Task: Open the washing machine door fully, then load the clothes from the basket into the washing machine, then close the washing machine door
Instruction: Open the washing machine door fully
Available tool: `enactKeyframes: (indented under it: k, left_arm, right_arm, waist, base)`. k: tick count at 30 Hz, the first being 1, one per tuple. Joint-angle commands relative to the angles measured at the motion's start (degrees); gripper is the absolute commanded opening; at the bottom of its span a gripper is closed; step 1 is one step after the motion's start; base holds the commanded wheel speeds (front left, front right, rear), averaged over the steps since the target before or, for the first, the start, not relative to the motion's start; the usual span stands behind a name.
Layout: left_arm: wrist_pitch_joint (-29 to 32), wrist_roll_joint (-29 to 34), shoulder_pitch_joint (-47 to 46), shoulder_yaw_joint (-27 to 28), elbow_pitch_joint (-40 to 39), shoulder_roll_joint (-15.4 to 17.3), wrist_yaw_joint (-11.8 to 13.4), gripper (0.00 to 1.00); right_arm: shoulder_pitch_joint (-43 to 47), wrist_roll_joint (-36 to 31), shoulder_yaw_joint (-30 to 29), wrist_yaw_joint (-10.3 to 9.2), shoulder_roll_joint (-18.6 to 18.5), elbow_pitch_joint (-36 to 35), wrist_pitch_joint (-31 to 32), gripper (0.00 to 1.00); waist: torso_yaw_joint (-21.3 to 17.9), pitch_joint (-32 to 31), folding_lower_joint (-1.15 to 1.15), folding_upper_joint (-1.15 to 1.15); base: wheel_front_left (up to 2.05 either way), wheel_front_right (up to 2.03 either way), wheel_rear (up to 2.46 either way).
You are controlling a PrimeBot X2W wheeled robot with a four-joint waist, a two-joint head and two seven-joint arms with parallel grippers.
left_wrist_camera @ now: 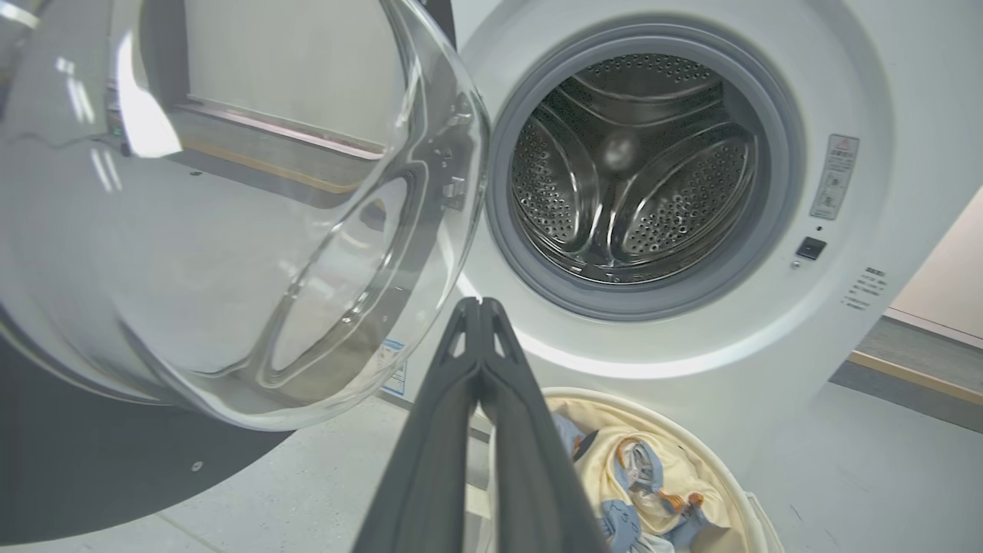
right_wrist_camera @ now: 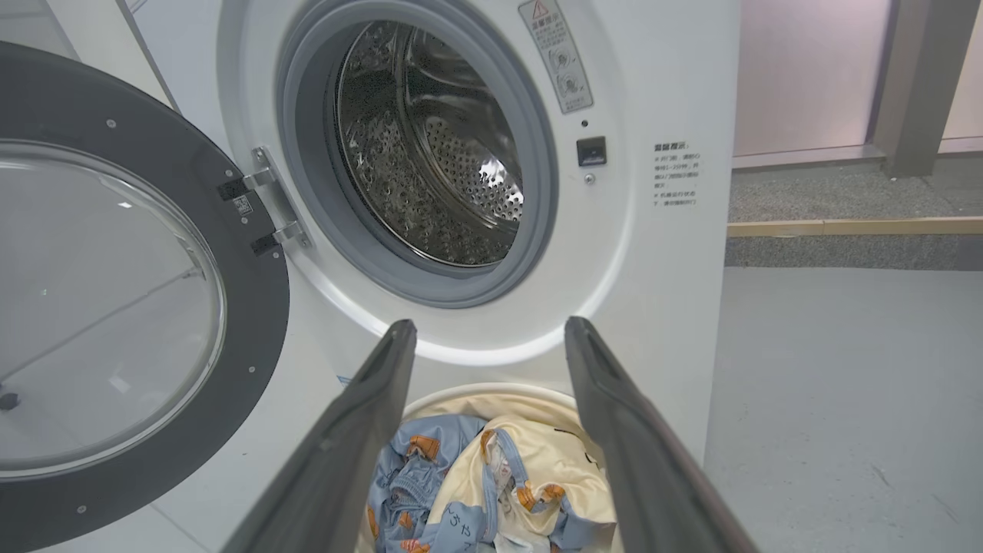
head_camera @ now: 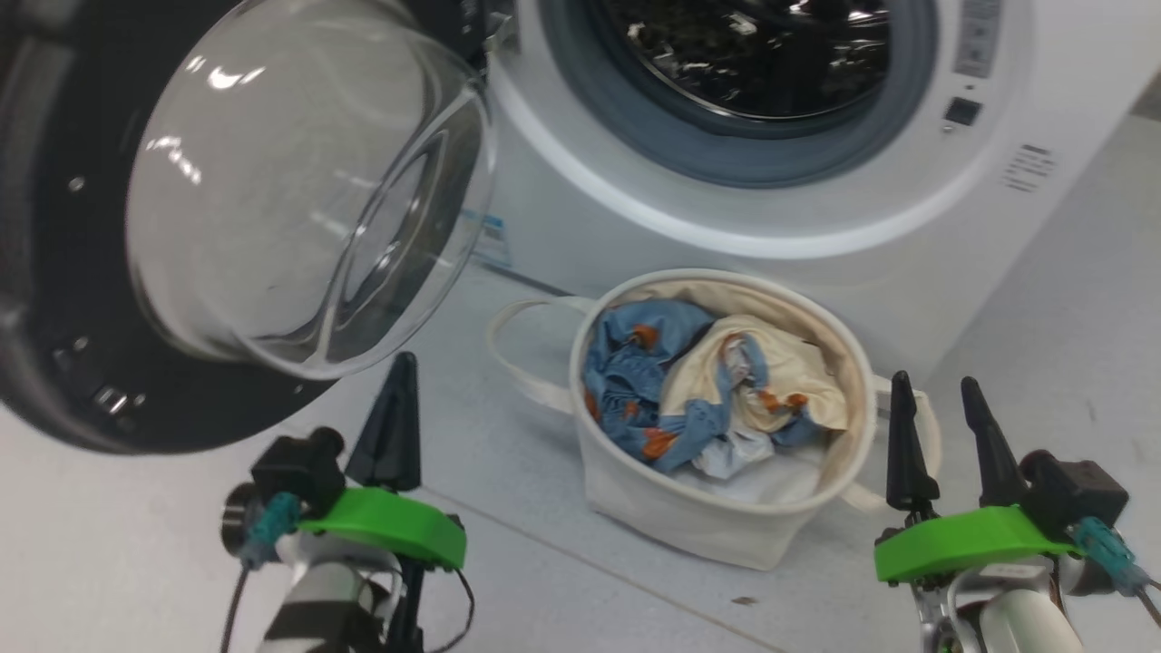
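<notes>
The left claw (head_camera: 404, 365) is pinched shut on nothing and the right claw (head_camera: 934, 381) is wide open and empty, both low up front. The washing machine door (head_camera: 45, 272) is swung open at left, and the basket (head_camera: 689, 526) sits on the floor (head_camera: 544, 580) under the drum mouth (head_camera: 753, 54). The clothes (head_camera: 689, 381) inside look light and floppy, so I'd pinch a bunched fold on top; the panel text (head_camera: 1029, 168) is too tiny to read.

The left gripper (head_camera: 404, 363) and right gripper (head_camera: 934, 381) each carry long, tapering dark fingers (head_camera: 395, 435) on a bright green bracket (head_camera: 385, 526). Beside that bracket sit a black block (head_camera: 295, 467), a teal connector (head_camera: 272, 524) and a thin dark cable (head_camera: 238, 585).
</notes>
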Motion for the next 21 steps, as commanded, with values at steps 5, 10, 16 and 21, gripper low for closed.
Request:
enactKeyframes:
  k: [5,10,16,21]
  left_arm:
    - [-0.3,-0.8,1.5,-1.7,-5.1,0.9,0.7,0.0]
    - [-0.3,-0.9,3.8,-2.0,-8.0,0.9,0.1,0.0]
    - [-0.3,-2.1,5.1,-2.0,-8.3,0.9,0.5,0.0]
    - [-0.3,-2.8,5.8,-2.4,-8.7,0.9,1.4,1.0]
  right_arm:
    - [1.5,2.4,0.8,0.25,0.3,-6.9,-0.7,1.0]
    - [2.5,1.9,0.7,0.25,0.3,-9.9,-0.7,1.0]
    - [3.3,1.5,0.1,0.25,0.3,-9.7,-0.7,1.0]
    - [4.0,1.5,0.2,0.25,0.3,-9.3,-0.7,1.0]
  waist:
    - [-7.7,-2.5,0.0,0.0]
    - [-12.9,-2.2,0.0,0.0]
    - [-16.8,-2.4,0.0,0.0]
    - [-17.5,-3.1,0.0,0.0]
  base:
    - [0.0,0.0,0.0]
    - [0.0,0.0,0.0]
    - [0.0,0.0,0.0]
    - [0.0,0.0,0.0]
